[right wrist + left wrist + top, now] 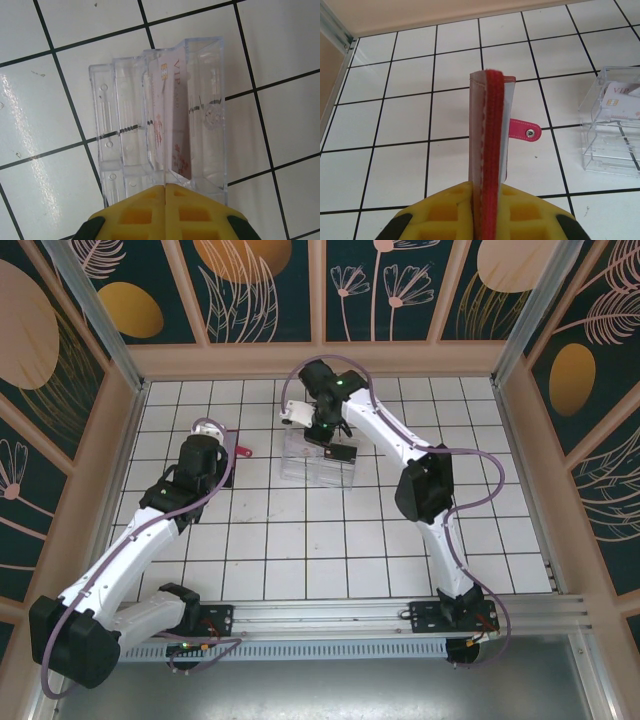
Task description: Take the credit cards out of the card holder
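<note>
Card holder (490,150) gripped upright in left jaws; right jaws shut above pale card (175,125) in tray (107,115)

We look into a robot lab cell: 2 white arms (130,550) bolted to an aluminium rail (330,615) at the near edge, a white gridded tabletop (300,560), leaf-painted panels (260,285) walling left, far and right.

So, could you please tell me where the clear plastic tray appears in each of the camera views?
Top external: clear tray, upper centre.
Left wrist: tray at the right edge, mid-height.
Right wrist: tray across the centre.
Shared landmark: the pale VIP card inside it, in both wrist views.
</note>
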`<state>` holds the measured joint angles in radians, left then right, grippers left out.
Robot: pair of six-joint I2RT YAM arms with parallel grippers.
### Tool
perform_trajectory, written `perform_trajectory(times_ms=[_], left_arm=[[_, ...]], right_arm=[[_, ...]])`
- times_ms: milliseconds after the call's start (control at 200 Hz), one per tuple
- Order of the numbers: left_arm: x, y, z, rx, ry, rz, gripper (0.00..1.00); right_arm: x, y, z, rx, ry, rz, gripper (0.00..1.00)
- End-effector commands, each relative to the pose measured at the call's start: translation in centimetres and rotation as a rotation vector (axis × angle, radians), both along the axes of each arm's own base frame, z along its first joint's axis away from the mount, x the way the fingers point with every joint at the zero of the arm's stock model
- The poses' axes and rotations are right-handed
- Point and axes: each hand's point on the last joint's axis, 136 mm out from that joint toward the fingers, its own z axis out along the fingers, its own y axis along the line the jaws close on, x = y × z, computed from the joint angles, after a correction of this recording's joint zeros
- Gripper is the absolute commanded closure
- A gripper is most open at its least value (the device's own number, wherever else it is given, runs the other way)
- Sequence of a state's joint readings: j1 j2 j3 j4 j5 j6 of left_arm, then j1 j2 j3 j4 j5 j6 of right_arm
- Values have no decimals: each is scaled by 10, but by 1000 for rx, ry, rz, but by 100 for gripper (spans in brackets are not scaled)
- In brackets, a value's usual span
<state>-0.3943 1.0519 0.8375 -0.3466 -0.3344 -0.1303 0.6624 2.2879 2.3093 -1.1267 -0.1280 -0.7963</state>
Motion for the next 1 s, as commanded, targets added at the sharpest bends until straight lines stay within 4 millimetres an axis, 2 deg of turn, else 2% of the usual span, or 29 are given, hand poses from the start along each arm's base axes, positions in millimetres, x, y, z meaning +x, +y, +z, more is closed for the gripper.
perform_trajectory(times_ms=[0,110,210,580,846,996], left_arm=[[3,2,2,17,-22,1,100],[4,2,1,21,-18,-1,100],[4,2,-1,24,-13,-4,100],[4,2,-5,37,-4,-8,100],[3,2,-5,39,-3,-13,100],[3,2,-6,39,-1,-13,100]], right_arm=[[-4,7,6,-10,-15,38,100],[-8,14,18,18,-37,60,100],[-11,18,18,20,-40,78,100],[5,7,-15,-43,-20,50,100],[1,0,-30,-82,6,54,100],[-12,0,-42,-90,55,73,100]])
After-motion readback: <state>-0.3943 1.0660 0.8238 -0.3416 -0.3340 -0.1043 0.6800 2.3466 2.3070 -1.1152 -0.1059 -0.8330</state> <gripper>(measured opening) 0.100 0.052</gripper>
